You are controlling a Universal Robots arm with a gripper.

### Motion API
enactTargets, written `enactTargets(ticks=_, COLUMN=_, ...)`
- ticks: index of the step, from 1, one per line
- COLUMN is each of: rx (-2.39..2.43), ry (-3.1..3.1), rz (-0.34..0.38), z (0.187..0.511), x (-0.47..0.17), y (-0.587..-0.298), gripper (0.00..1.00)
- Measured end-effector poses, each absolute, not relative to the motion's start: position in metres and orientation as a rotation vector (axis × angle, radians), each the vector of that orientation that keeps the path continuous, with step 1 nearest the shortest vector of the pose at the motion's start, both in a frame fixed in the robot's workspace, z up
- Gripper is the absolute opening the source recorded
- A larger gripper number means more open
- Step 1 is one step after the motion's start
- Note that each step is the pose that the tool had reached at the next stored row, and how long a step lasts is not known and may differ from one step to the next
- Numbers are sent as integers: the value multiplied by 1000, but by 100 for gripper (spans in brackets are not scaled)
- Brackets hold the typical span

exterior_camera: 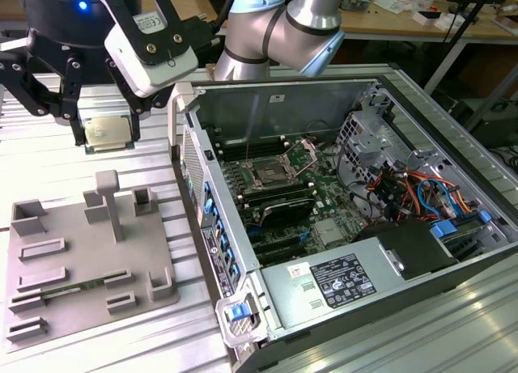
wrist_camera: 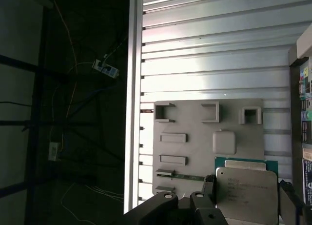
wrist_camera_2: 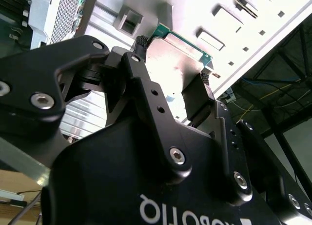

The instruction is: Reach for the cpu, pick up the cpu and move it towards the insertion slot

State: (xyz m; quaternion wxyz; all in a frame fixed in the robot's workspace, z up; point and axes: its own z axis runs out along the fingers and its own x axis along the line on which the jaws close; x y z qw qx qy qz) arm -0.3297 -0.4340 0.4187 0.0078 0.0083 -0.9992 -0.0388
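Clearly the claw (exterior_camera: pixel 107 133) grips the cpu (wrist_camera: pixel 246 194) above the fixture plate's (exterior_camera: pixel 73 264) far edge. Carrying step, I judge: reaching the insertion slot (exterior_camera: pixel 271 175) calls for clearing the case wall (exterior_camera: pixel 193 164) between.

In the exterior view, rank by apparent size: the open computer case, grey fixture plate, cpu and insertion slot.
1. open metal computer case
2. grey plastic fixture plate
3. silvery square cpu and silver-framed insertion slot: look alike, so unranked
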Motion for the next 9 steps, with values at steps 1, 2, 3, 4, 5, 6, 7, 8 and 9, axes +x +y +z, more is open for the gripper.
enactTargets(ticks=1, rx=26, ry=-3124, rz=-121, z=419, x=-329, y=-434, gripper=55)
enactTargets(ticks=2, rx=26, ry=-3124, rz=-121, z=419, x=-329, y=-434, gripper=55)
enactTargets(ticks=3, rx=26, ry=-3124, rz=-121, z=419, x=-329, y=-434, gripper=55)
enactTargets(ticks=4, rx=26, ry=-3124, rz=-121, z=419, x=-329, y=-434, gripper=55)
enactTargets(ticks=5, rx=26, ry=-3124, rz=-121, z=419, x=-329, y=-434, gripper=55)
enactTargets(ticks=6, rx=26, ry=-3124, rz=-121, z=419, x=-328, y=-434, gripper=55)
enactTargets(ticks=7, rx=26, ry=-3124, rz=-121, z=419, x=-328, y=-434, gripper=55)
enactTargets(ticks=8, rx=26, ry=-3124, rz=-121, z=419, x=-328, y=-434, gripper=55)
enactTargets(ticks=9, rx=26, ry=-3124, rz=-121, z=419, x=-328, y=-434, gripper=55)
